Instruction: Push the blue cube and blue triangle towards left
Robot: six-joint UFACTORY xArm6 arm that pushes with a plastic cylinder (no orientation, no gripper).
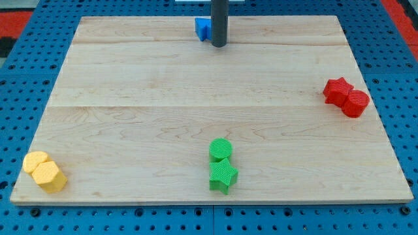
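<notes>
A blue block [203, 28] sits near the board's top edge, just left of centre; it is partly hidden by the rod, so I cannot tell whether it is the cube, the triangle or both. My tip [219, 45] rests on the board right in front of the blue block, on its near side, touching or almost touching it.
A red star [338, 90] and a red cylinder [356, 103] touch at the view's right. A green cylinder [221, 149] and green star [223, 175] touch at the bottom centre. Two yellow blocks [44, 172] sit at the bottom left corner of the wooden board [130, 78].
</notes>
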